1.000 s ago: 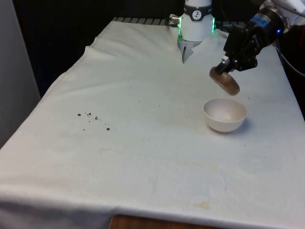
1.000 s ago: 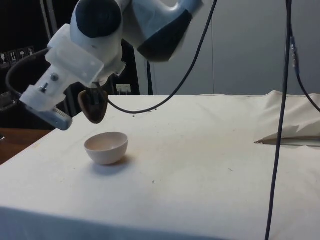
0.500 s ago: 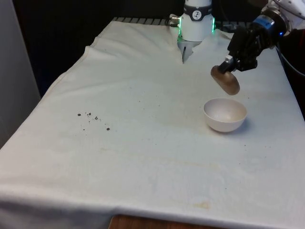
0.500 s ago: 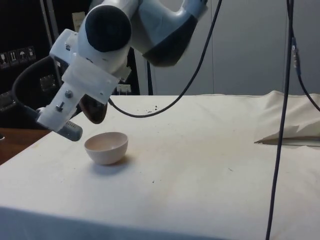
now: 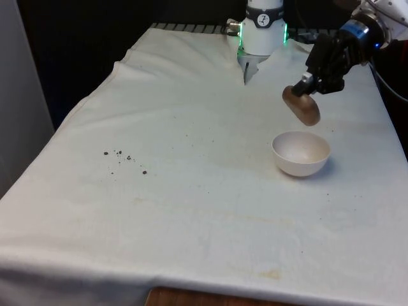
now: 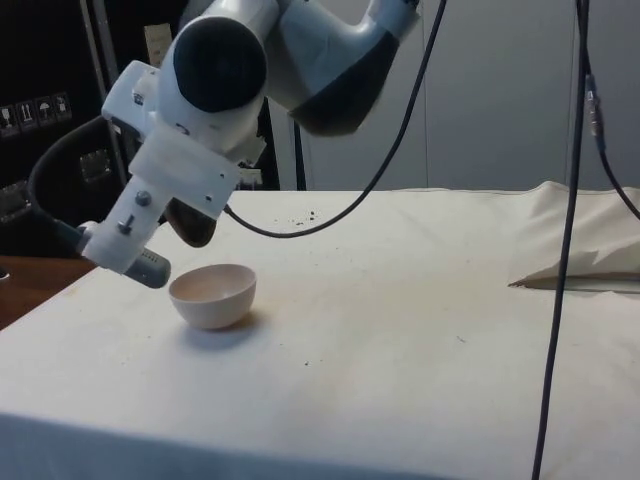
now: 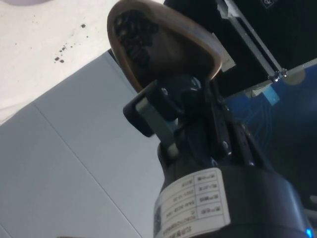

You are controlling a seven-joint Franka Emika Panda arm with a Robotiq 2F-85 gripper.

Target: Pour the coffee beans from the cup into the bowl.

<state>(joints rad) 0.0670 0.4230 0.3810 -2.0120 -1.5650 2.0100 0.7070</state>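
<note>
A brown cup [image 5: 302,106] hangs tilted on its side just above the far rim of the white bowl [image 5: 301,153]. My gripper [image 5: 305,85] is shut on the cup's rim. In the wrist view the cup [image 7: 163,49] shows dark coffee beans [image 7: 134,33] inside it, with one black finger [image 7: 153,111] clamped over its edge. From the side, the cup [image 6: 192,222] is partly hidden behind the wrist, above and beyond the bowl [image 6: 212,295]. The bowl looks empty inside.
A few spilled coffee beans [image 5: 124,159] lie on the white cloth towards the front view's left. A fold of cloth [image 6: 590,262] rises at the far end near the robot's base [image 5: 262,32]. A black cable [image 6: 565,240] hangs down in the side view.
The wrist has rotated further, tipping the cup more steeply over the bowl. The cup has stayed at about the same height. The bowl has not moved.
</note>
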